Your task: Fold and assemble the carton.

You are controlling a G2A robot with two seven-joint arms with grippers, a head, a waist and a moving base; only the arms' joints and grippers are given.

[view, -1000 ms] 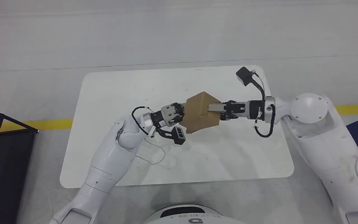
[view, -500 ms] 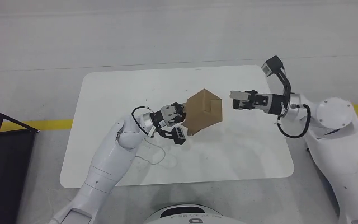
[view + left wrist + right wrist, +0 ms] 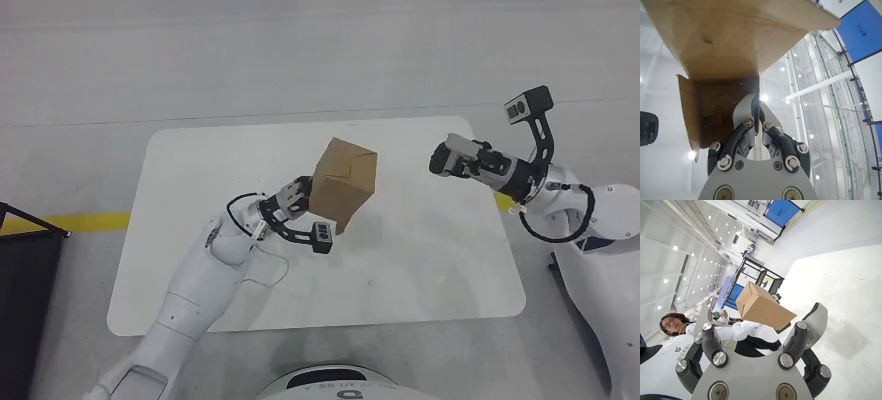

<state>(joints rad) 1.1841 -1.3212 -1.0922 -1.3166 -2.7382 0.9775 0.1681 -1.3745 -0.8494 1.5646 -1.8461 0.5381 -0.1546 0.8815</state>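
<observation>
Our left hand [image 3: 756, 108] is clenched on the carton [image 3: 345, 183]. Its two fingers pinch the thin edge of one side wall at the box's open mouth, one finger inside and one outside. From that single pinch the carton juts out in the air over the middle of the table [image 3: 200, 210], tilted and touching nothing else. Its far end looks folded shut; the mouth beside the fingers is open. Our right hand [image 3: 447, 158] is released, fingers spread wide and holding nothing. It sits well apart from the carton, near the table's right edge.

We judge the lone grip to be the main danger. All the box's weight hangs off one strip of cardboard, so the wall could buckle or tear, or slide out between the fingers, and the carton would drop to the table. Any swing of the arm would lever on that edge and make this more likely. If we bring the right hand in to press the open flaps, a push off the box's line could twist it around the pinch or spring the closed end open.
</observation>
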